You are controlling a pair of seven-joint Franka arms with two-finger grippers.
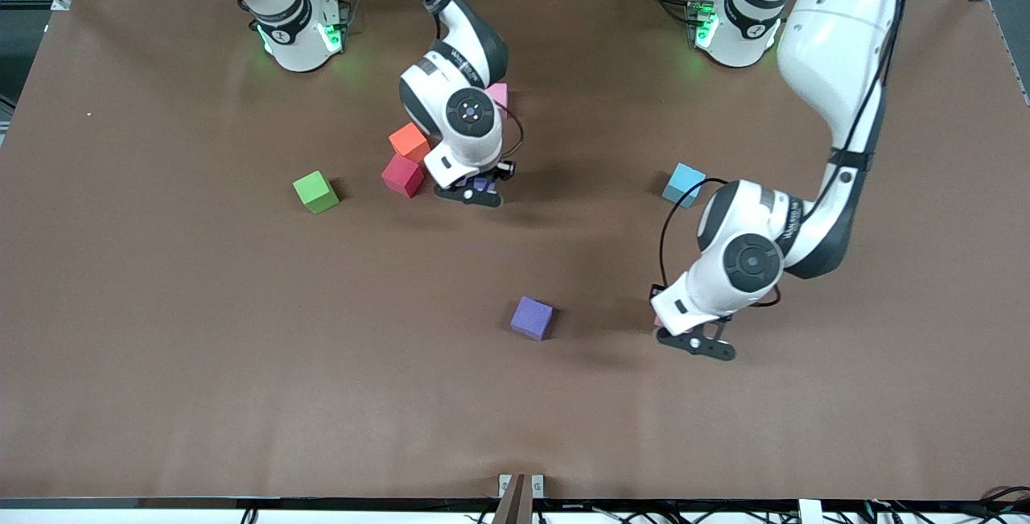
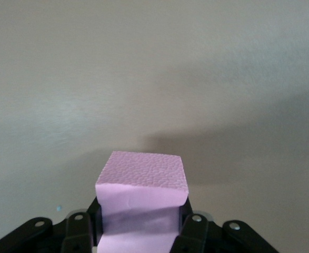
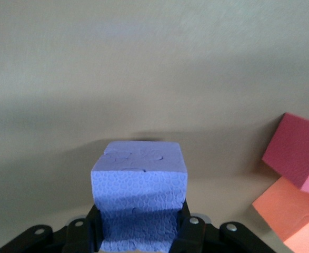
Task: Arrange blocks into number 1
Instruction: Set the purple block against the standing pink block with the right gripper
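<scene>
- The left gripper [image 2: 138, 232] is closed on a small pink foam cube [image 2: 142, 203]; its black fingers [image 2: 188, 234] press the cube on two sides, and the foam is a little squeezed between them.
- In the front view this gripper [image 1: 694, 341] is low over the brown table [image 1: 161, 347], beside a loose purple foam cube [image 1: 532, 318], toward the left arm's end from it.
- The right gripper [image 3: 138, 232] is closed on a blue-violet foam cube [image 3: 139, 195], also pinched from two sides.
- This gripper [image 1: 475, 190] is low over the table, just beside a dark red foam cube [image 1: 403, 175].
- An orange foam cube [image 1: 409, 142] touches the dark red one and lies farther from the front camera.
- A second pink foam cube [image 1: 499, 94] lies farther again, half hidden by the right arm's wrist.
- A green foam cube [image 1: 315, 191] lies apart from the dark red cube, toward the right arm's end of the table.
- A light blue foam cube [image 1: 683, 184] lies well apart from the dark red cube, toward the left arm's end, close by the left arm's wrist.
- Nothing lies between the purple cube and the dark red cube.
</scene>
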